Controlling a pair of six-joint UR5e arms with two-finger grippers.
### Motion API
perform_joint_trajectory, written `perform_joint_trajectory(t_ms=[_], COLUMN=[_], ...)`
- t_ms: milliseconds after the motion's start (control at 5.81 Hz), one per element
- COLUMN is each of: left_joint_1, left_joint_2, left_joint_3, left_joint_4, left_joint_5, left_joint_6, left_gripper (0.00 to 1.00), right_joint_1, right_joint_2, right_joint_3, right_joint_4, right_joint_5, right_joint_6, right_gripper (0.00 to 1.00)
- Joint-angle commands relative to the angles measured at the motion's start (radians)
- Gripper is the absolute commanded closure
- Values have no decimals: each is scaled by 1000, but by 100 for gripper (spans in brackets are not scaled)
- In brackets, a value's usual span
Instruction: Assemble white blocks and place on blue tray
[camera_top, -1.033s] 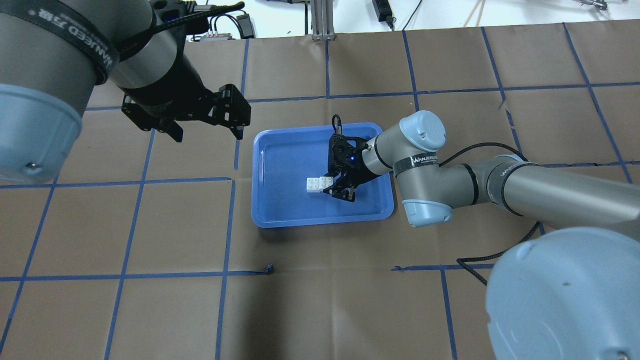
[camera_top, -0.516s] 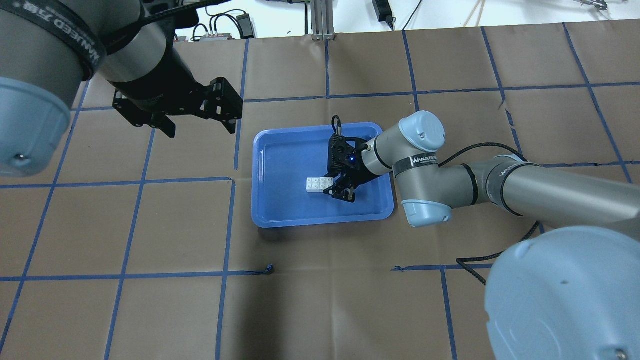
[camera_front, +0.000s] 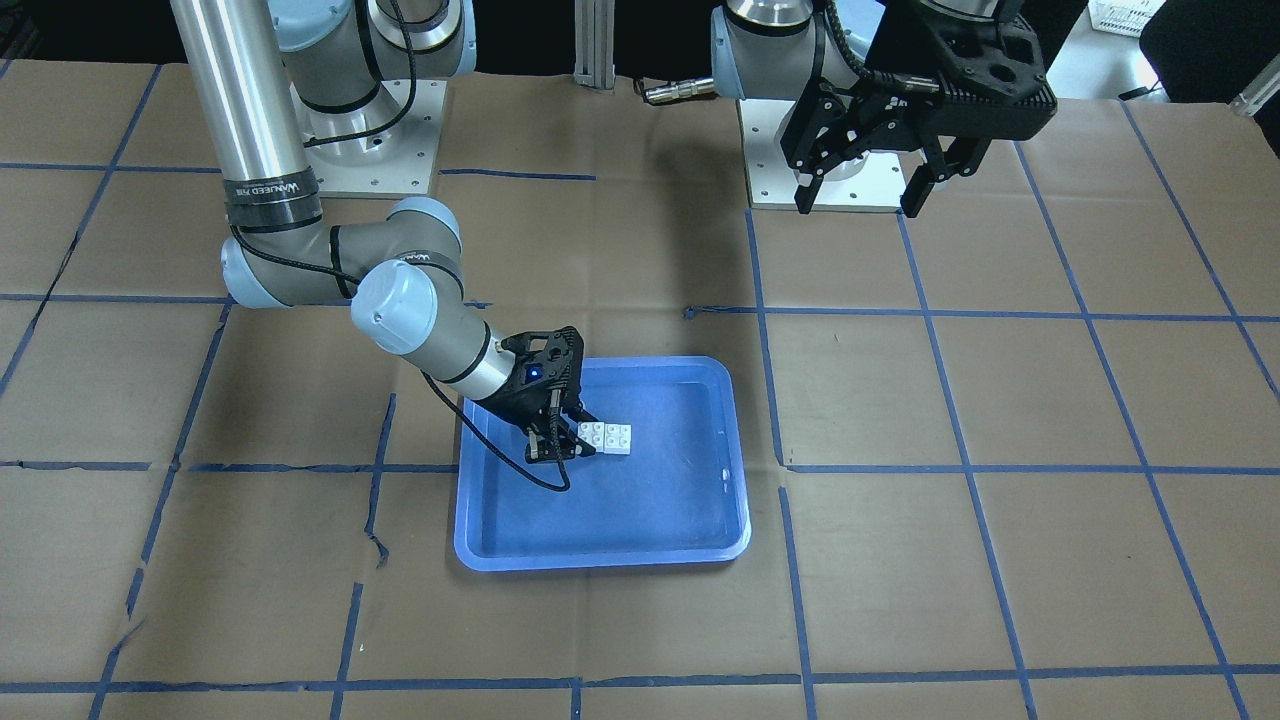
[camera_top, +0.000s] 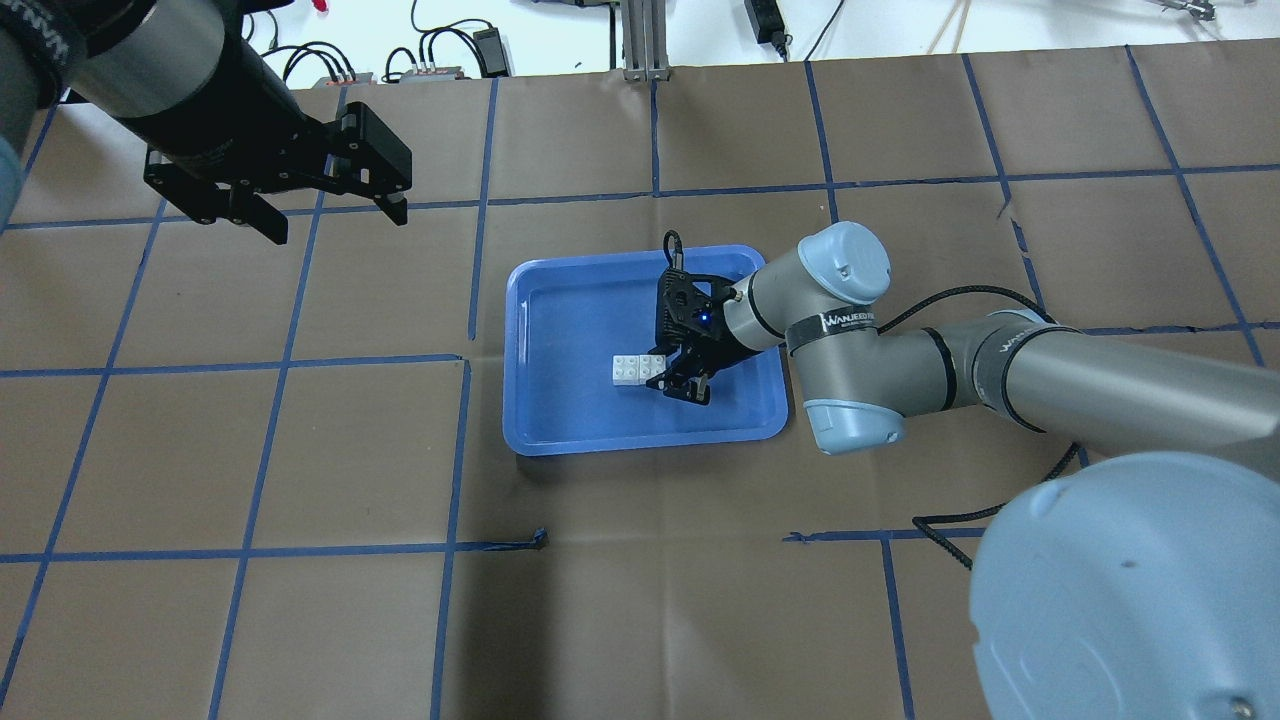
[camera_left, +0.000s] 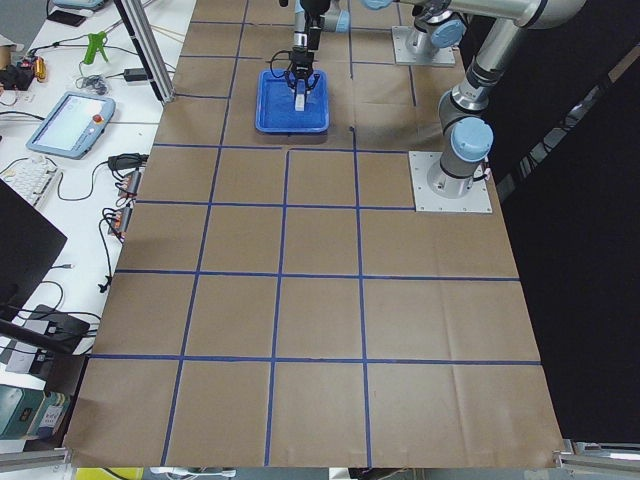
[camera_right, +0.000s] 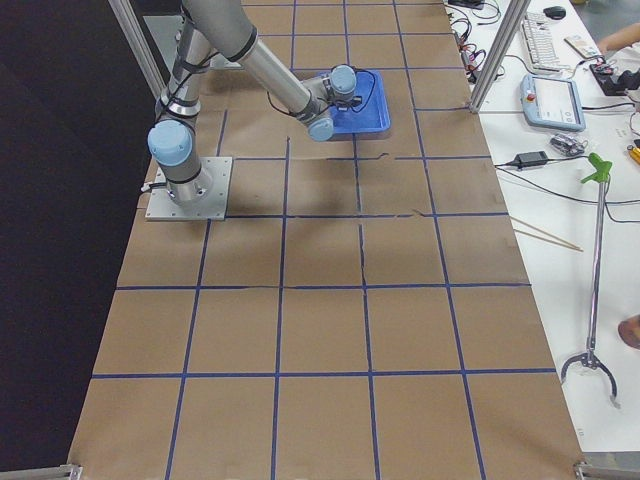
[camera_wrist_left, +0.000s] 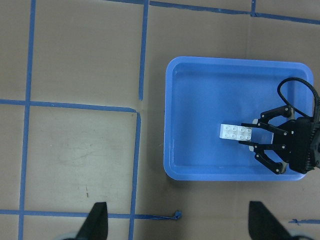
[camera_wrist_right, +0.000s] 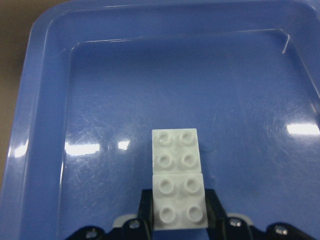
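The two white blocks (camera_top: 630, 369) sit end to end, touching, studs up, low in the blue tray (camera_top: 560, 420) near its middle. My right gripper (camera_top: 672, 385) reaches into the tray and is shut on the near block, its fingers (camera_wrist_right: 145, 207) pressed on both sides of it. The blocks also show in the front view (camera_front: 606, 437), the left wrist view (camera_wrist_left: 231, 132) and the right wrist view (camera_wrist_right: 175, 150). My left gripper (camera_top: 335, 225) is open and empty, high above the table, far from the tray at the back left.
The table is covered in brown paper with a grid of blue tape lines (camera_top: 470, 300). The arm bases (camera_front: 845, 170) stand at the robot's edge. Cables and a power supply (camera_top: 490, 45) lie beyond the far edge. A teach pendant (camera_left: 70, 120) sits on a side bench.
My left arm has pulled away to the left and back, farther from the tray, with its gripper still open. My right gripper and the white blocks have not moved.
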Motion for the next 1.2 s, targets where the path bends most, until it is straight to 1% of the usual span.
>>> perform_joint_trajectory(t_ms=[0,689,861,1033], left_joint_1=[2,27,25,24], left_joint_2=[0,18,17,17], left_joint_3=[2,-3,-4,-7], left_joint_4=[-5,-5,-4,-4], left_joint_5=[0,-17,-20,-22], left_joint_6=[11,15,17,17], left_gripper=[1,1,1,1], right_joint_1=[0,0,0,0], right_joint_2=[0,0,0,1], right_joint_3=[0,0,0,0], right_joint_4=[0,2,2,0], right_joint_5=[0,3,3,5], right_joint_6=[0,0,0,12], right_gripper=[57,55,52,26])
